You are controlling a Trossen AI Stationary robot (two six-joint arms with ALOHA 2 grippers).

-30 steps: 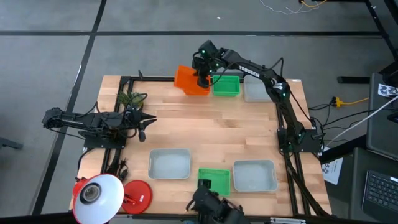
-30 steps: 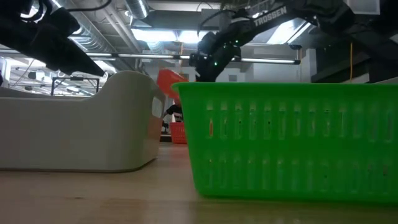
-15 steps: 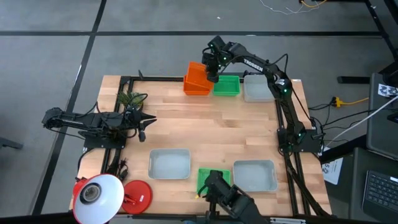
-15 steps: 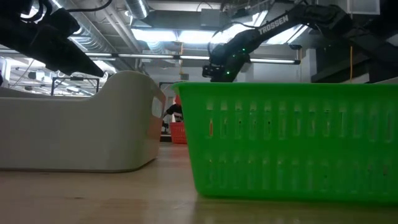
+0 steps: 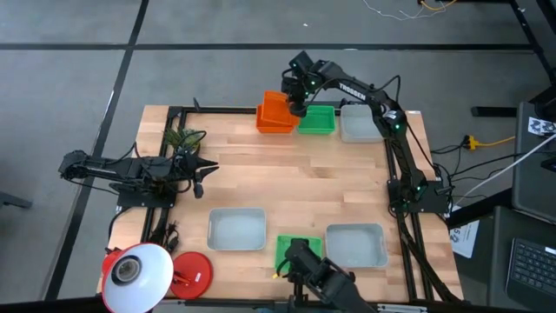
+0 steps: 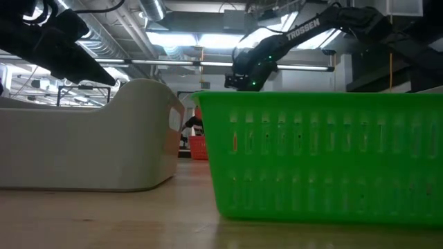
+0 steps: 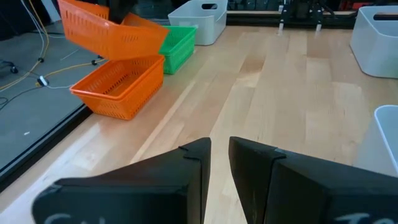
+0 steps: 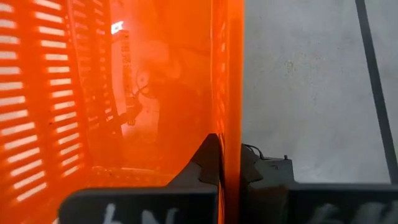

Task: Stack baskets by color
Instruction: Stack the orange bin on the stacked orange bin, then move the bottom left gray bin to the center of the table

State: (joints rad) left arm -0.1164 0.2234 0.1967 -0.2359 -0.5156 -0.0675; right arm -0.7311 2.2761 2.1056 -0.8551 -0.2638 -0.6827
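My right gripper (image 5: 297, 104) is at the far edge, shut on an orange basket (image 5: 276, 104) that hangs tilted over a second orange basket (image 5: 271, 125) standing on the table. In the left wrist view the held basket (image 7: 112, 34) sits above the other one (image 7: 118, 90). A green basket (image 5: 316, 120) and a grey-white one (image 5: 360, 124) stand to their right. My left gripper (image 7: 220, 158) waits at the table's left side, its fingers a narrow gap apart with nothing between them. My right gripper pinches the held basket's side wall (image 8: 230, 134), the one toward the table's right, at its rim. One finger (image 8: 208, 158) is inside the basket and one (image 8: 252, 165) outside. The fingers slant down from above. The basket hangs tilted over the lower orange basket.
Near the front edge stand a grey-white basket (image 5: 236, 229), a green basket (image 5: 298, 250) and another grey-white basket (image 5: 355, 245). A round red-and-white lamp (image 5: 139, 274) sits at the near left corner. Bare wood lies across the table's middle.
My right gripper has carried the orange basket a little toward the table's right and down, turning it, so it now hangs over the second orange basket. Most of the move came early; it has since held nearly still.
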